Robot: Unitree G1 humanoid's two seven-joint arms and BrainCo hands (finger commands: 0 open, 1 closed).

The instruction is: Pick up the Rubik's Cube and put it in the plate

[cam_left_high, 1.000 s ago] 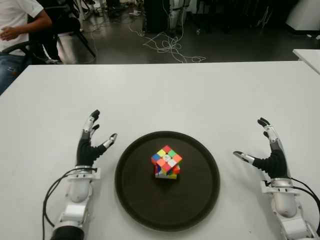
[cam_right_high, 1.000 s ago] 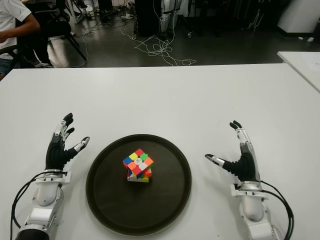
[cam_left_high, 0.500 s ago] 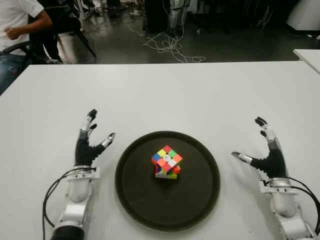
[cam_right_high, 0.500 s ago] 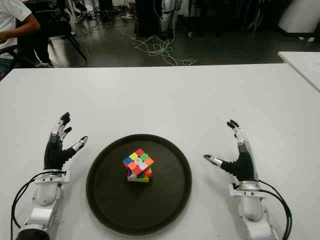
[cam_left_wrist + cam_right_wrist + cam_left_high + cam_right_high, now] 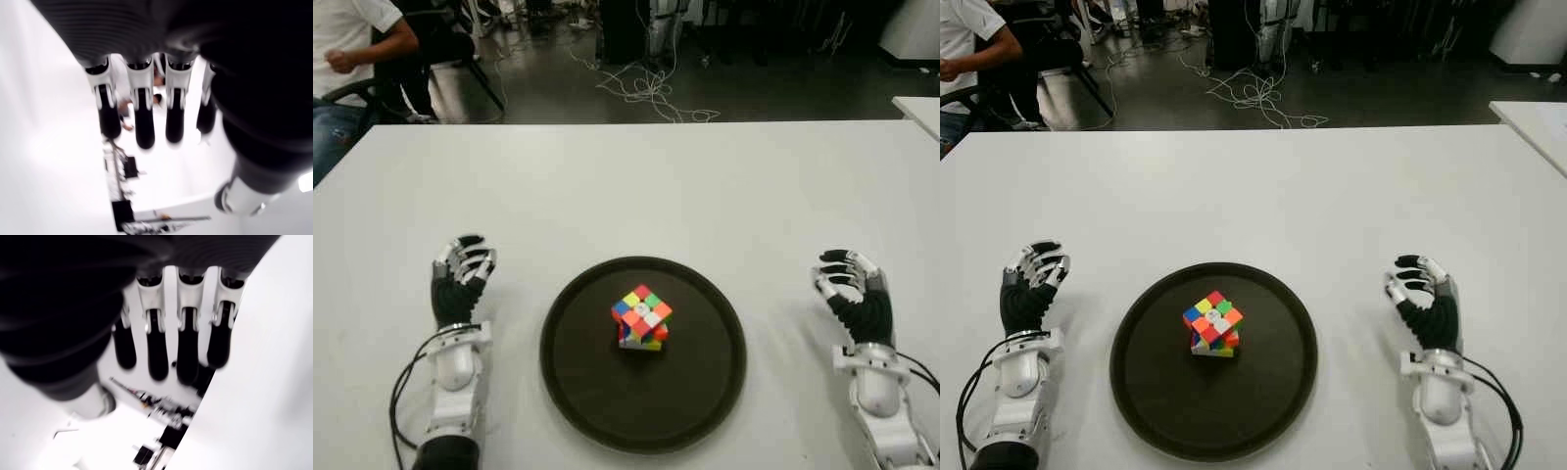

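Observation:
The Rubik's Cube [image 5: 641, 317] sits flat, its top layer twisted, in the middle of the dark round plate [image 5: 570, 392], on the white table. My left hand [image 5: 460, 270] shows to the left of the plate, apart from it, fingers [image 5: 142, 119] curled in and holding nothing. To the right of the plate is my right hand [image 5: 850, 285], also apart from it, its fingers [image 5: 157, 354] curled the same way around nothing. Neither hand touches the cube.
The white table [image 5: 656, 186] stretches far beyond the plate. A seated person [image 5: 344, 44] is at the far left behind the table. Cables [image 5: 646, 83] lie on the dark floor. A second table's corner [image 5: 922, 108] shows at the right edge.
Both hands have gone from spread fingers to curled fingers and drawn slightly outward from the plate. The cube and plate have not moved.

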